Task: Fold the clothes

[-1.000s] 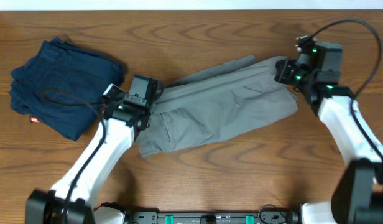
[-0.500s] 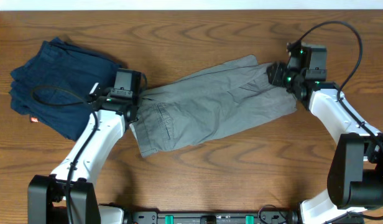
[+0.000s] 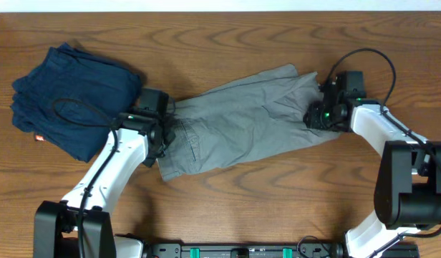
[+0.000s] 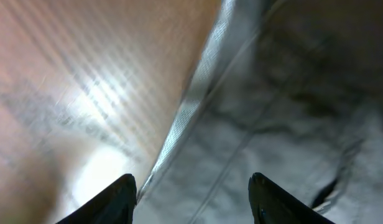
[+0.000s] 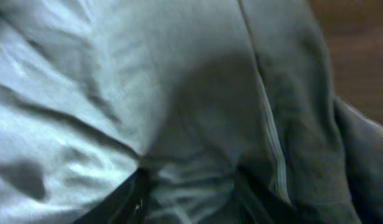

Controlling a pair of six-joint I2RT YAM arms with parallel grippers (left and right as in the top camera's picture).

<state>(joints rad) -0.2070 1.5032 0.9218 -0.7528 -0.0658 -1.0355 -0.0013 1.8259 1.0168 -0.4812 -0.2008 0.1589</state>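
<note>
Wrinkled gray shorts (image 3: 242, 129) lie slanted, pocket showing; jaws of left gripper (image 4: 191, 194) and right gripper (image 5: 190, 193) stand apart.

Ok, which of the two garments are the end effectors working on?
The gray shorts mid-table: the left end effector and right end effector are at their ends. The folded navy garment lies off to the side.

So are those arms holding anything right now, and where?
Nothing clearly. The left gripper is open over an edge of the gray shorts; the right gripper presses into their other end, open, no sure pinch.
</note>
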